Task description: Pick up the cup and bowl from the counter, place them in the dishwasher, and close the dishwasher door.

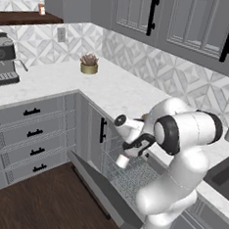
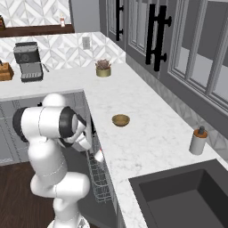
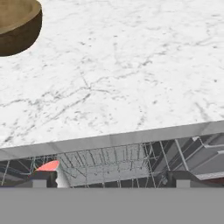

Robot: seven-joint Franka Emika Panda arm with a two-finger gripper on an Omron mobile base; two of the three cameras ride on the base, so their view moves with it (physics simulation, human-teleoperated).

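Nearest, in the hand view: gripper (image 3: 112, 179) spread wide, one dark finger tip (image 3: 43, 178) at the lower left and the other at the lower right, nothing clamped between. Just beside the lower-left tip, the cup (image 3: 51, 168), white outside with its red inside showing. Cannot tell whether touching that tip or resting on the wires. Behind it, the grey wire rack (image 3: 109, 159) of the dishwasher (image 3: 197, 153), tucked under the counter (image 3: 131, 74) edge. Farther up across the white marble, the brown bowl (image 3: 17, 26), cut off by the top left corner.

From the left base view: same cup as a small white shape right under the hand, over the rack; below and in front, the dishwasher door (image 1: 98, 186) dropped open toward the dark wood floor (image 1: 39, 208). Bowl mostly hidden here behind the arm. Beyond, grey drawers (image 1: 31, 134), a potted plant (image 1: 89, 64) in the counter's corner, a coffee machine (image 1: 4, 60) far left.

From the right base view: bowl in full, upright on the marble, well apart from the cup and back from the edge. Nearer the lower right, a dark sink (image 2: 178, 196) and a grey soap dispenser (image 2: 198, 140) near it.
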